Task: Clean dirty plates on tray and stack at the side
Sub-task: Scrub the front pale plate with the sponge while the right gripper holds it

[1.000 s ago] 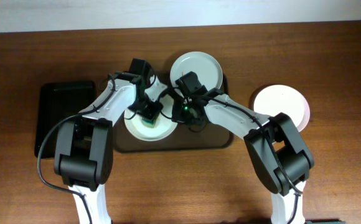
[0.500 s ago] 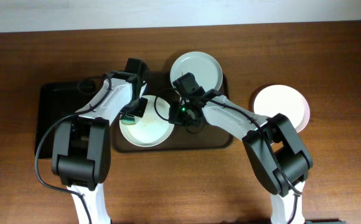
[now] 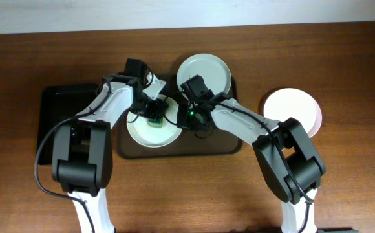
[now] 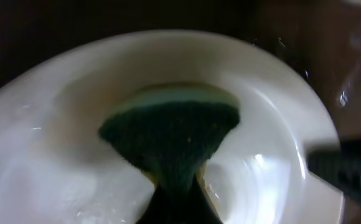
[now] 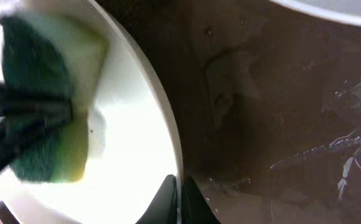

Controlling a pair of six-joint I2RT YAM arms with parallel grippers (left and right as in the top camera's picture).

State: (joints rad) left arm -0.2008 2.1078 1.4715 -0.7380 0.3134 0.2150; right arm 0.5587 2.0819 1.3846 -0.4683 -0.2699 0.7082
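Left gripper (image 3: 154, 117): clenched on sponge (image 4: 171, 134), which is pressed into near plate (image 3: 147, 136).
Right gripper (image 5: 178, 199): pinching near plate's right rim.
Tray (image 3: 174, 153): near plate on left half; far plate (image 3: 203, 72) at far edge.
Tabletop (image 3: 342, 58): third plate (image 3: 292, 110), right of tray, apart.

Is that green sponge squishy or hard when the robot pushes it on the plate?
Probably squishy: the sponge looks pinched narrow where the left pincer grips it and fans out wider beyond. It is likely light, being pale foam under a green scrub layer. The plate looks glossy, so the sponge may slide easily.
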